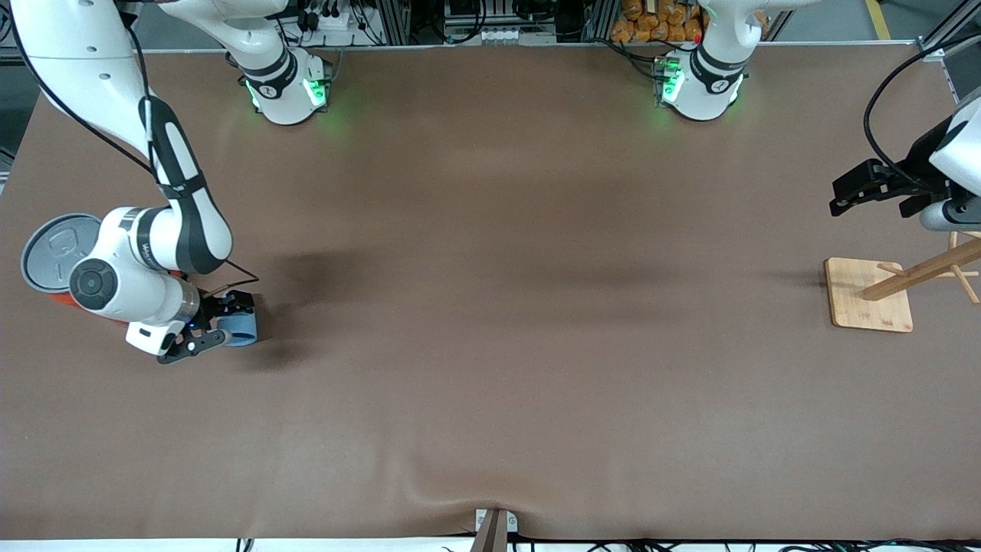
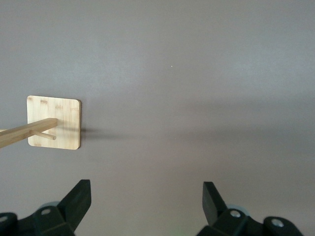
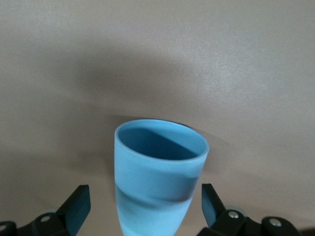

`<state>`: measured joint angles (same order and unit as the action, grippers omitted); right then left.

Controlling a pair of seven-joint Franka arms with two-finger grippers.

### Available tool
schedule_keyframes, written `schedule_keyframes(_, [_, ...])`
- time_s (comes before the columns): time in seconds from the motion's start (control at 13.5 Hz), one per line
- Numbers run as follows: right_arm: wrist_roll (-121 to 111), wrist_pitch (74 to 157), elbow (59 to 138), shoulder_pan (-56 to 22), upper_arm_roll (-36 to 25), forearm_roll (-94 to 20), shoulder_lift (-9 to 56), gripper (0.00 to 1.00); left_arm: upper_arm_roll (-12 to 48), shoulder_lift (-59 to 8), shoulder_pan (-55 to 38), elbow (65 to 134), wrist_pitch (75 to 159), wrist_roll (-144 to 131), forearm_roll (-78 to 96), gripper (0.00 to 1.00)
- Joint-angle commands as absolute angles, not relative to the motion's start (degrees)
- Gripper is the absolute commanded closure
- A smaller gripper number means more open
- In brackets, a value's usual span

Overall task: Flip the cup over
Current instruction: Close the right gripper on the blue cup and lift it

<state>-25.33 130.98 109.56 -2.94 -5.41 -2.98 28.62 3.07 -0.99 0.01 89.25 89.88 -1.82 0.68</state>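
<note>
Right pincer (image 1: pixel 217 328) open astride the cup (image 3: pixel 158 177) — left pincer (image 2: pixel 146 204) open, waiting over table (image 1: pixel 490 345).

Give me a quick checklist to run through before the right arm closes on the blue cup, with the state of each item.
1. Right gripper open, a finger on each side of the cup: ok.
2. Fingers not yet pressing the cup wall; a gap shows on both sides in the right wrist view: ok.
3. Cup empty, dark blue inside with nothing in it: ok.
4. Orange can close by, partly hidden under the right arm; room for the arm to turn: cannot tell.
5. Left gripper open, holding nothing, waiting above the table near the wooden stand, away from the cup: ok.
6. Cup's contact with the table, resting on it, not lifted: ok.
</note>
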Motion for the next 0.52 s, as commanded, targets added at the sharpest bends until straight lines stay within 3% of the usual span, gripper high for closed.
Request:
schedule_keyframes(0.0, [-26.1,133.4,110.0,-2.6,-5.4,-2.8,30.5,0.00,3.3,-1.1,-0.3,88.2,88.8,-1.5,-0.2,0.00])
schedule_keyframes(0.22, [-26.1,136.3,110.1,-2.3,-5.4,-2.8,33.2,0.00,3.3,-1.1,0.0,88.2,88.8,-1.2,1.1,0.00])
schedule_keyframes(0.37, [-26.2,135.8,110.0,-2.5,-5.4,-2.8,33.0,0.31,3.3,-1.1,0.4,88.3,88.8,-1.2,1.1,0.00])
schedule_keyframes(0.44, [-26.5,135.5,110.0,-2.5,-5.4,-2.8,32.3,0.40,3.2,-1.1,0.4,88.4,88.8,-1.2,1.1,0.00])
